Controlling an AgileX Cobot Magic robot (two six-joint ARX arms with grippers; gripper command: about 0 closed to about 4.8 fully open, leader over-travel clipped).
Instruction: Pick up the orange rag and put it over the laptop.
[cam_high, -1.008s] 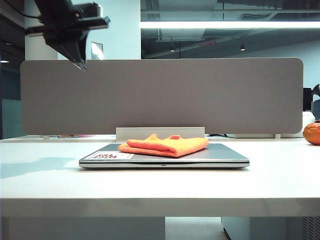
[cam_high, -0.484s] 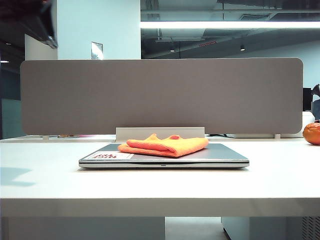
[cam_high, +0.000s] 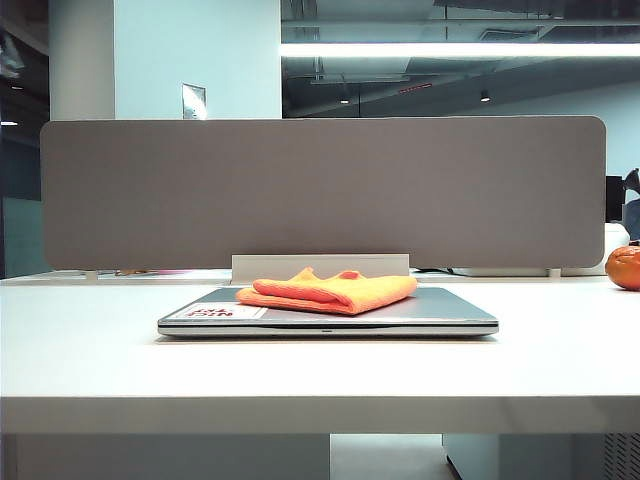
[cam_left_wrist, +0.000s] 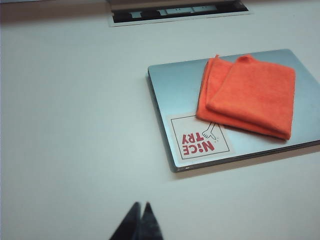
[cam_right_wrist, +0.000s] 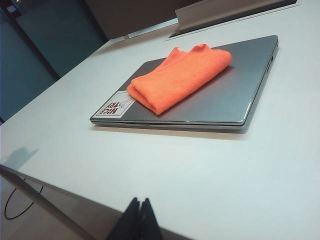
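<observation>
The rag (cam_high: 330, 290) lies folded on the closed laptop (cam_high: 450, 312), mid-tabletop (cam_high: 90, 350), so the task looks done. The left gripper (cam_left_wrist: 140, 220) is clenched and empty (the rag at about two o'clock from it, well apart). The right gripper (cam_right_wrist: 140, 217) is clenched and empty too, the rag near twelve o'clock, its long axis slanting.

You see only the dark closed fingertips of the left gripper (cam_left_wrist: 140, 222) and right gripper (cam_right_wrist: 139, 220), arms out of frame, round orange fruit (cam_high: 625, 267) cropped at the exterior edge, thin silver-grey laptop (cam_left_wrist: 175, 95) corner cut off.
</observation>
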